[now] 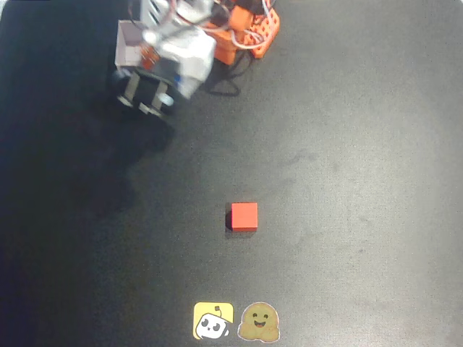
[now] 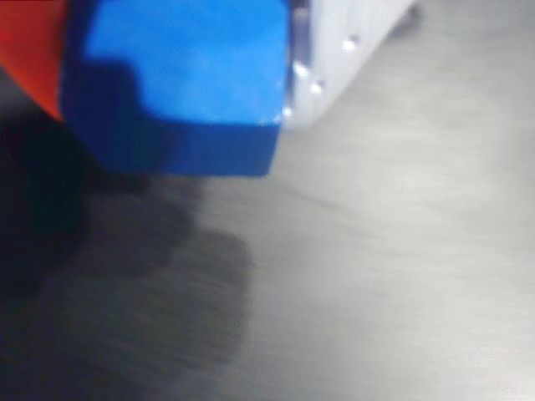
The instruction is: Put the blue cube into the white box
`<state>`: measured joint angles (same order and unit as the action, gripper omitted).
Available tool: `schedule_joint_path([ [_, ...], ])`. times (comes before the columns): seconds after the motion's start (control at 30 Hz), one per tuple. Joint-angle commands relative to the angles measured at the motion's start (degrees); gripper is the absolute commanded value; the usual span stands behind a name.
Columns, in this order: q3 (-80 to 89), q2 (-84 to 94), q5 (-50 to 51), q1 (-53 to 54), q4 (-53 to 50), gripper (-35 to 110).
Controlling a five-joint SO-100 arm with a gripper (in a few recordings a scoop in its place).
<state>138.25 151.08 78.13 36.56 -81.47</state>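
The blue cube (image 2: 180,75) sits very close in the wrist view, at the upper left. My gripper (image 2: 175,58) is shut on it, with an orange finger (image 2: 29,58) on its left and a white finger (image 2: 334,42) on its right. The cube hangs above a blurred grey surface and casts a dark shadow at the lower left. In the overhead view the arm (image 1: 173,50) reaches to the upper left. A pale, thin-walled shape that looks like the white box (image 1: 129,43) lies partly under it. The arm hides the fingers and the cube there.
A red cube (image 1: 244,216) lies alone on the black mat near the middle. Two stickers, one yellow (image 1: 213,320) and one brown (image 1: 260,322), sit at the bottom edge. The arm's orange base (image 1: 255,29) with its cables stands at the top.
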Motion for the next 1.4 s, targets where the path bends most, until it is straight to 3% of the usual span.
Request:
schedule_joint_path([
  [0.0,1.41,2.9,-3.34,8.88,-0.26,0],
  [0.5,7.47,4.66,-17.58,36.39,5.1,0],
  [1.1,9.14,10.55,-16.17,33.93,1.49,1],
  [1.37,8.96,10.63,-14.41,31.03,1.41,13],
])
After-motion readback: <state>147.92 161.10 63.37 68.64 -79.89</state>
